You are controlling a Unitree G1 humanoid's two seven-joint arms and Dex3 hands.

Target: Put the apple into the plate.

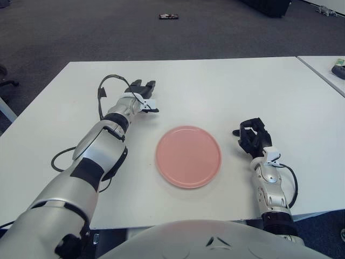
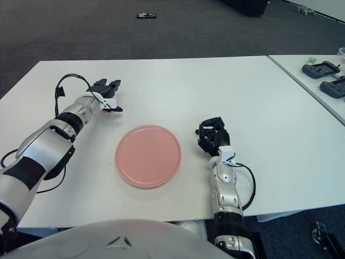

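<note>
A round pink plate (image 1: 188, 156) lies empty in the middle of the white table (image 1: 215, 86). No apple shows in either view. My left hand (image 1: 144, 93) reaches out over the table behind and to the left of the plate, its black fingers stretched forward and spread, holding nothing. My right hand (image 1: 252, 135) shows just right of the plate, fingers loosely bent upward with nothing in them.
A black cable (image 1: 102, 89) loops off my left forearm. A second table (image 2: 318, 91) stands at the right with dark devices (image 2: 319, 69) on it. A small dark object (image 1: 168, 16) lies on the carpet beyond the far edge.
</note>
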